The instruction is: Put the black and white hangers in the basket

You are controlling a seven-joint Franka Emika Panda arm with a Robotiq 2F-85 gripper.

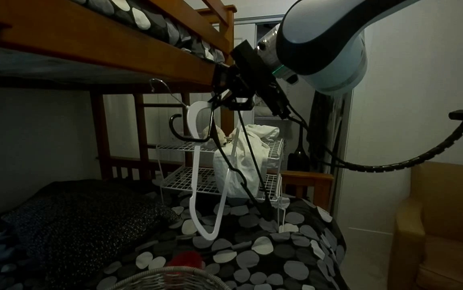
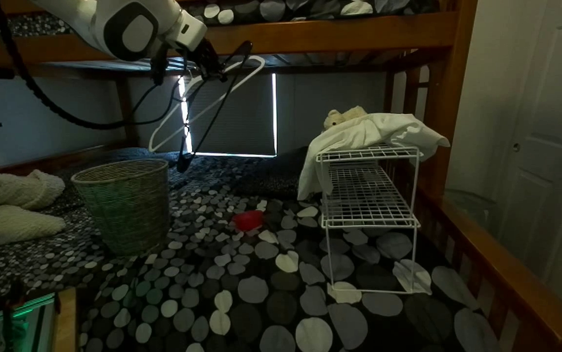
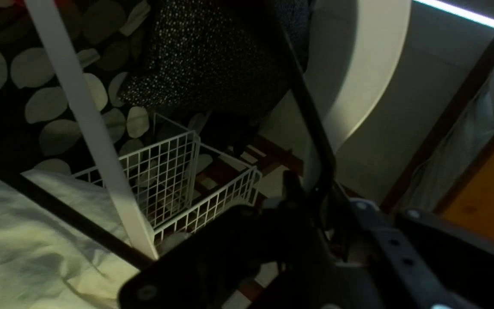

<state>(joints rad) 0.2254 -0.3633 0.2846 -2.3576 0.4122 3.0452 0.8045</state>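
My gripper (image 1: 216, 100) is shut on both hangers and holds them in the air below the upper bunk; its fingers also show in the wrist view (image 3: 311, 189). The white hanger (image 1: 195, 173) hangs down with its metal hook to one side. The black hanger (image 1: 267, 210) hangs tilted beside it, with its black hook next to the white one. Both hangers also show in an exterior view, the white one (image 2: 242, 82) and the black one (image 2: 183, 162). A round woven basket (image 2: 122, 215) stands upright on the bed, below and apart from the hangers; its rim (image 1: 175, 269) shows too.
A white two-tier wire rack (image 2: 374, 222) stands on the bed with a white cloth (image 2: 354, 137) and a plush toy (image 2: 343, 117) on top. A red object (image 2: 248, 221) and a cream blanket (image 2: 12, 210) lie on the bed. The upper bunk's rail (image 1: 135, 48) is close to the gripper.
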